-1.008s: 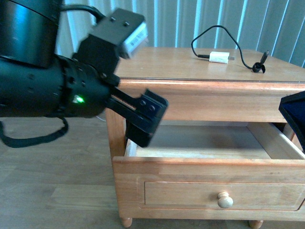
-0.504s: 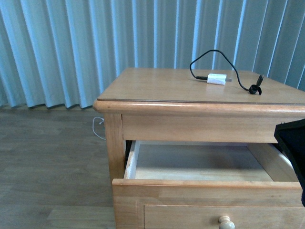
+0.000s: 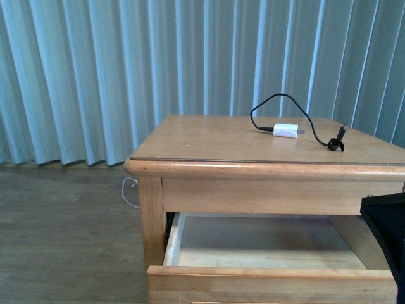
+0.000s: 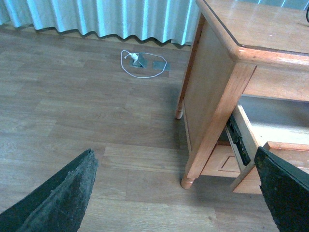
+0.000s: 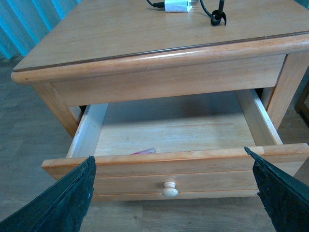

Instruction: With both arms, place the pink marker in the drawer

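Note:
The drawer (image 5: pixel 193 166) of the light-wood nightstand stands pulled out, and its round knob (image 5: pixel 169 189) shows in the right wrist view. The pink marker (image 5: pixel 144 151) lies inside it, just behind the front panel, with only a short pink stretch showing. My right gripper (image 5: pixel 174 198) is open and empty in front of the drawer front, its fingers either side of the knob. My left gripper (image 4: pixel 174 203) is open and empty over the floor beside the nightstand's left side. In the front view the drawer's rim (image 3: pixel 272 273) shows, the marker is hidden, and a black part of the right arm (image 3: pixel 386 234) is at the right edge.
A white charger plug (image 3: pixel 285 130) with a black cable lies on the nightstand top. Blue curtains (image 3: pixel 95 76) hang behind. A white cable (image 4: pixel 140 63) lies on the wood floor near the nightstand's leg (image 4: pixel 187 182).
My left arm filled the left of the front view one second ago and has gone out of it. The nightstand now sits lower in that view, and the knob has dropped out of sight.

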`<action>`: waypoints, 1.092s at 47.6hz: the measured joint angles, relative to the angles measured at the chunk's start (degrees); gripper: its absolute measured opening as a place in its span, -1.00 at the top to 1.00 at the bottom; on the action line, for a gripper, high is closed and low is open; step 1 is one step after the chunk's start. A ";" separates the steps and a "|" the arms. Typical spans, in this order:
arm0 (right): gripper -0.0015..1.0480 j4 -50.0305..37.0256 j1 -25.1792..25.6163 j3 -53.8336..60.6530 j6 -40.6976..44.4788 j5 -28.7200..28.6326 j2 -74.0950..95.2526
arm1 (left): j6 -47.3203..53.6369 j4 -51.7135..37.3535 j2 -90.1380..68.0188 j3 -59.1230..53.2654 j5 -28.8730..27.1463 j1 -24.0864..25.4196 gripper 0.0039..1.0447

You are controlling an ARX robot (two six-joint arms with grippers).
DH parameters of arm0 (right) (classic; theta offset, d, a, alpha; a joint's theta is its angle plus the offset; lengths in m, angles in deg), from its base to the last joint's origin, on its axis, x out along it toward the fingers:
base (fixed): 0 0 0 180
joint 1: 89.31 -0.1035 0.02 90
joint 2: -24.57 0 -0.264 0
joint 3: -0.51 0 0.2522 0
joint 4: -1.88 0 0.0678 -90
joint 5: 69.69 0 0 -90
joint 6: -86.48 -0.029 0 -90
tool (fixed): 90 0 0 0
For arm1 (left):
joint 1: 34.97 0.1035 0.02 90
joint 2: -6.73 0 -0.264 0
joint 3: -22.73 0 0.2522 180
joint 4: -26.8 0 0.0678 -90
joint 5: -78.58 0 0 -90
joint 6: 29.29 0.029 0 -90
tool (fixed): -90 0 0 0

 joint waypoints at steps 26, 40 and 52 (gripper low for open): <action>-0.84 0.00 0.00 0.00 0.00 0.00 0.00 | 4.70 -6.36 8.00 -6.91 2.38 1.14 0.75; -0.84 0.00 0.00 0.00 0.00 -0.02 0.00 | 4.94 -4.76 12.72 -8.61 2.56 1.14 0.93; -0.84 0.00 -0.04 0.00 0.00 -0.04 0.00 | 4.96 5.75 22.91 -8.61 2.56 1.14 0.93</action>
